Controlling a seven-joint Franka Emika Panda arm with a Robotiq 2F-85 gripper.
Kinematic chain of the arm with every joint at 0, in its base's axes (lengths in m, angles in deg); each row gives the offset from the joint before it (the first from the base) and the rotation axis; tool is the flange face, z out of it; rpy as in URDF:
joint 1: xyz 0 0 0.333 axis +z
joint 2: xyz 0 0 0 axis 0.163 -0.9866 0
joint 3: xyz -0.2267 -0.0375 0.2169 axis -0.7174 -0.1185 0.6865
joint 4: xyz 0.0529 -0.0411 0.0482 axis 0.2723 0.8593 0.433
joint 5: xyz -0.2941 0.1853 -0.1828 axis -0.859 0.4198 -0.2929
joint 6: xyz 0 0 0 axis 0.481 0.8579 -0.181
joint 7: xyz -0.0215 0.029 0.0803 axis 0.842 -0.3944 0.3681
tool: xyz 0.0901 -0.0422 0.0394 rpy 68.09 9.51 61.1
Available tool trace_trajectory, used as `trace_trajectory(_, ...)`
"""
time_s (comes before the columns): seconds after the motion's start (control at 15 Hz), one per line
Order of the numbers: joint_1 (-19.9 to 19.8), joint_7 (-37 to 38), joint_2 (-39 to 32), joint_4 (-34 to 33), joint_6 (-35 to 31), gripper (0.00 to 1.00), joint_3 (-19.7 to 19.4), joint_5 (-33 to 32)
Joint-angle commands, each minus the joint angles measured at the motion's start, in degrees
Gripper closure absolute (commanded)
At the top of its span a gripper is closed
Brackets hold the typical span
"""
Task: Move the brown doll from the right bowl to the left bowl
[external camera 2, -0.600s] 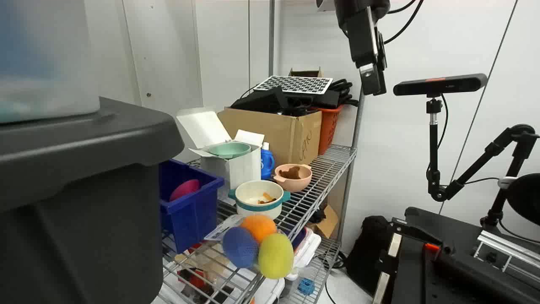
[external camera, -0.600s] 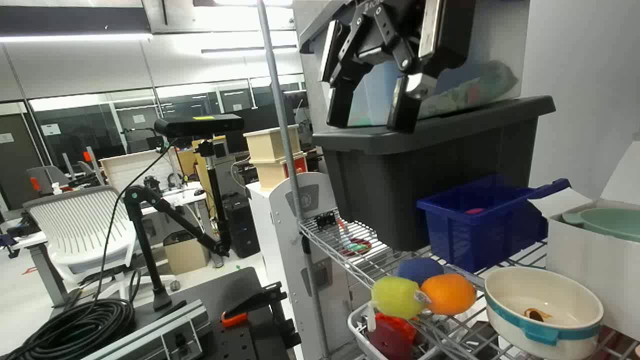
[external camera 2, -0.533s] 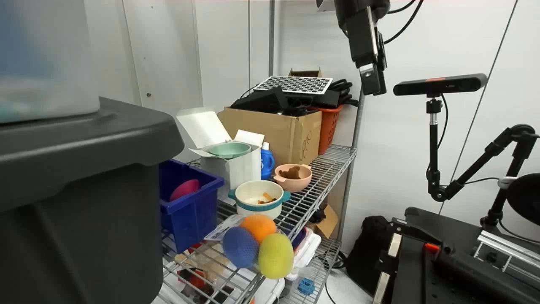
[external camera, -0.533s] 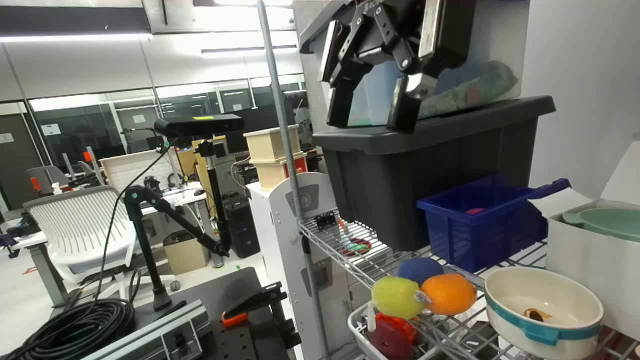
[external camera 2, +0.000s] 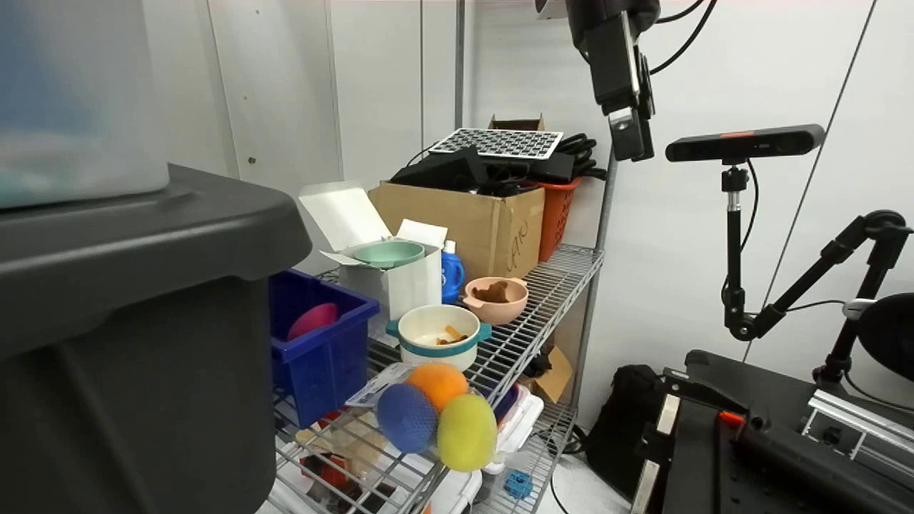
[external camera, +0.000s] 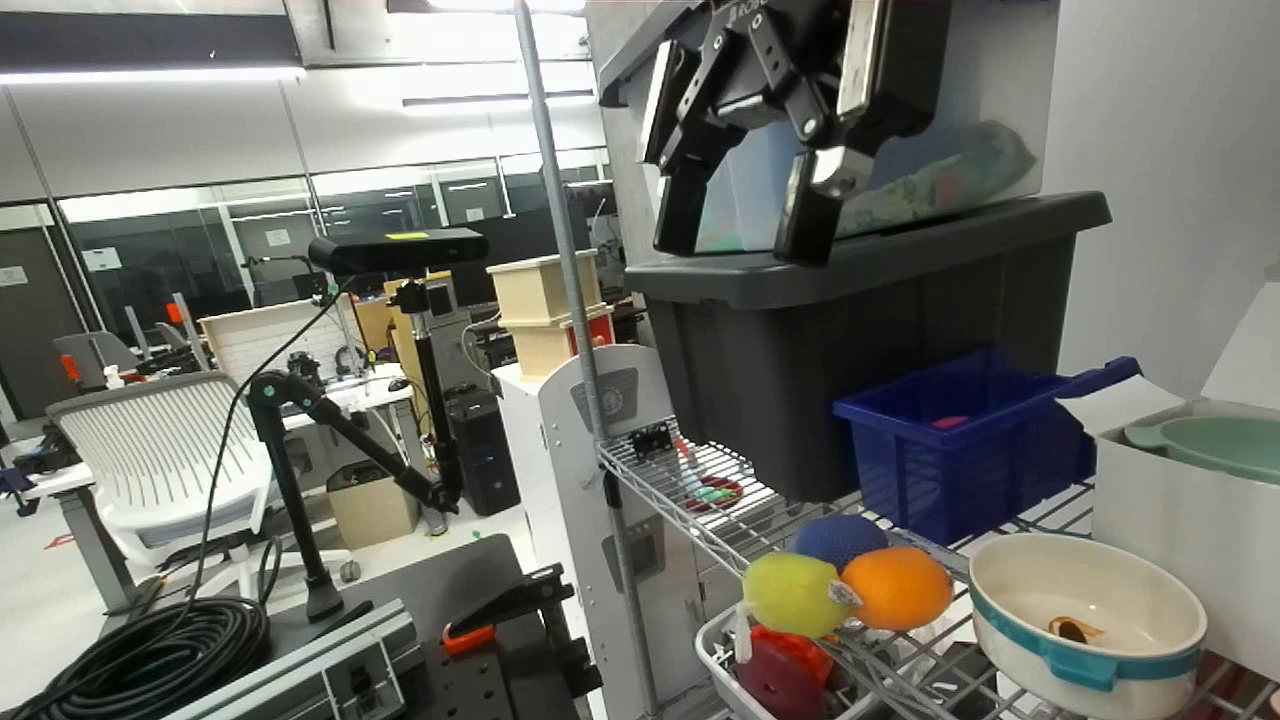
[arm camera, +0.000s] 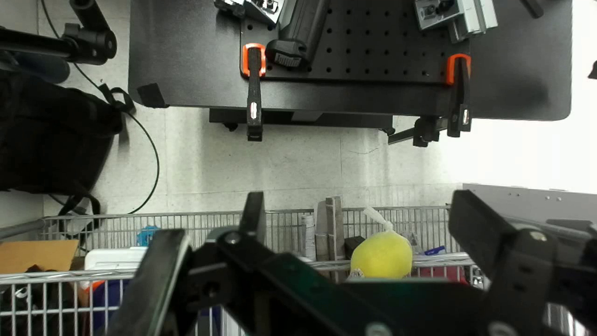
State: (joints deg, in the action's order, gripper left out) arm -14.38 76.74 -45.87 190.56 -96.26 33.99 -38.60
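Observation:
The brown doll [external camera 2: 493, 291] is a dark brown lump lying in the pink bowl [external camera 2: 501, 313], the right bowl, in an exterior view. The left bowl is cream-white with a teal band and handles; it shows in both exterior views [external camera: 1140, 686] [external camera 2: 437, 361]. A small orange and brown item [external camera: 1072, 630] lies inside it. My gripper [external camera: 745, 228] is open and empty, raised high above the shelf, fingers pointing down; it appears side-on in an exterior view [external camera 2: 633, 141]. In the wrist view, its fingers [arm camera: 361, 219] are wide apart. Neither bowl nor the doll shows there.
A blue crate [external camera 2: 321, 371] and a white box [external camera 2: 410, 285] with a green bowl stand beside the cream bowl. Yellow [external camera: 793, 594], orange [external camera: 898, 588] and blue balls sit at the wire shelf's edge. A large dark bin [external camera: 800, 390] rises behind. A cardboard box [external camera 2: 457, 214] stands near the pink bowl.

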Motion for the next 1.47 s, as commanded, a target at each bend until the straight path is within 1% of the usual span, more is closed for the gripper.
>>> trace_trajectory(0.0,0.5,0.0,0.0,-0.1,0.1,0.0,-0.5,0.0)
trace_trajectory(0.4,0.5,0.0,0.0,-0.1,0.1,0.0,-0.5,0.0)
trace_trajectory(0.47,0.6,1.5,-0.6,-0.2,-1.3,0.0,-0.4,-0.6)
trace_trajectory(0.6,0.8,3.9,-1.9,-0.3,-5.3,0.0,-0.1,-1.6)
trace_trajectory(0.87,2.0,9.3,-7.3,-1.3,-19.9,0.0,0.9,-3.7)
trace_trajectory(1.07,3.4,12.9,-12.5,-2.9,-29.0,0.0,1.1,-6.0)
trace_trajectory(1.27,4.4,13.8,-18.2,-4.9,-35.5,0.0,0.8,-7.1)
trace_trajectory(1.4,4.5,14.2,-22.0,-7.0,-38.5,0.0,0.1,-7.8)
